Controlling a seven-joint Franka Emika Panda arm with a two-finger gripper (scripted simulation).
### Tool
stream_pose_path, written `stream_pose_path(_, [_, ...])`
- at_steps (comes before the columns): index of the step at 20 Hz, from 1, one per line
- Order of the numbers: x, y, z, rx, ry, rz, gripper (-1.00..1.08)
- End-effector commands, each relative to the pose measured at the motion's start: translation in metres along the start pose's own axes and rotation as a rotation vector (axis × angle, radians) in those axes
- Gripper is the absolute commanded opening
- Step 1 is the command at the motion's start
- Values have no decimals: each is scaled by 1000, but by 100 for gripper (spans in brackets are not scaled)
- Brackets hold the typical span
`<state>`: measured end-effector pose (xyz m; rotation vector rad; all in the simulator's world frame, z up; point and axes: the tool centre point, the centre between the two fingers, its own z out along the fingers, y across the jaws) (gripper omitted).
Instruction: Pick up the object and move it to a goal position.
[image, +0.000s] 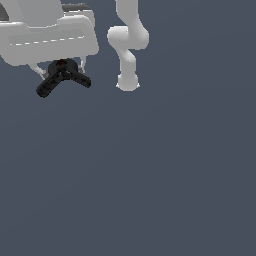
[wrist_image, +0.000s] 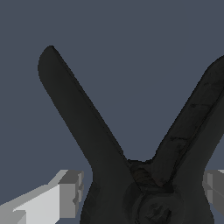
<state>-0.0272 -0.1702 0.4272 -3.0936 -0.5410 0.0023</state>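
Black clamp (image: 61, 79) sits right under the hand (image: 61, 69), fingers (wrist_image: 65, 194) spread on either side of its pivot; I'd squeeze at that hinge so it can't twist

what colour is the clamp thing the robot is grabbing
Black, matte, with two long handles; the clamp shows best in the wrist view, between the tool fingers.

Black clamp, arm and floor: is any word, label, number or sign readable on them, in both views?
None: no text can be read in either view.
Black clamp: plain dark surface, no label.
Arm: plain white, no marking.
Tool: no lettering visible.
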Motion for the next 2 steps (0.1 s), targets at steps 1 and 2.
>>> stream_pose_path(1, [0,1,-3,-1,1,0,-100])
stream_pose_path(2, [0,1,-3,-1,1,0,-100])
